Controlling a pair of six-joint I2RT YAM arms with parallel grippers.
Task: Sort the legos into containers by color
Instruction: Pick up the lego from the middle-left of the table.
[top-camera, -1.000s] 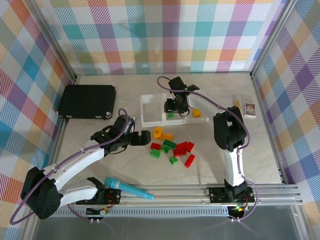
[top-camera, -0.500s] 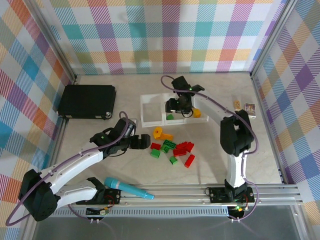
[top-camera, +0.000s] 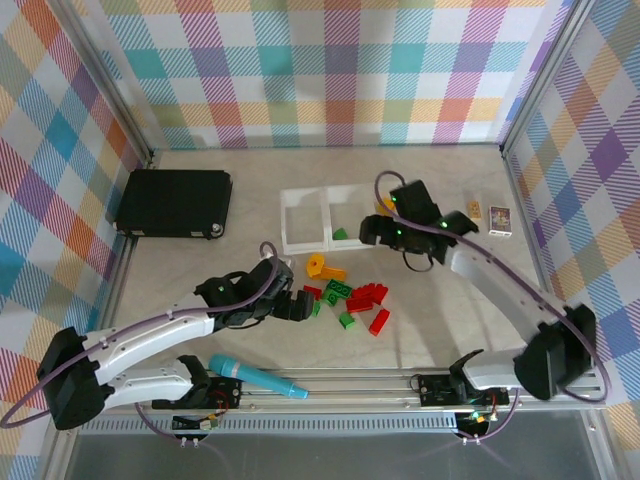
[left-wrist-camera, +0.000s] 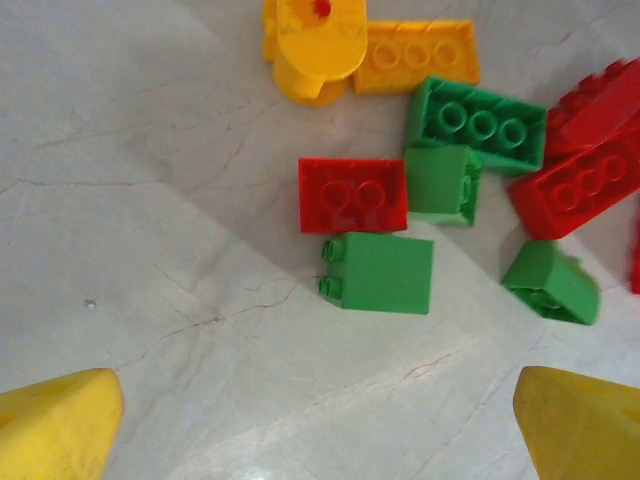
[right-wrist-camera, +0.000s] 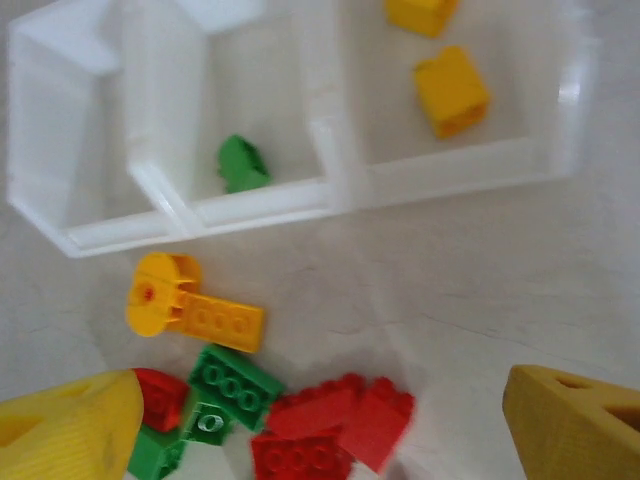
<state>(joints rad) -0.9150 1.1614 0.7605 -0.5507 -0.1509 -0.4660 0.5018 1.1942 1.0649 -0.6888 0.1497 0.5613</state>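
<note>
Right tool (right-wrist-camera: 320, 425): wide, empty, pulled back; I log one green lego (right-wrist-camera: 242, 164) delivered, middle container (right-wrist-camera: 260, 205). Left tool (left-wrist-camera: 320, 430): wide, now over loose legos (left-wrist-camera: 378, 272).

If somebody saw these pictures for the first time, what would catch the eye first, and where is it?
First comes the loose heap of red, green and yellow legos in the middle of the table, with the open left gripper at its left edge. Next comes the row of white containers behind the heap: one green brick lies in the middle bin and two yellow bricks in the right-hand bin.
</note>
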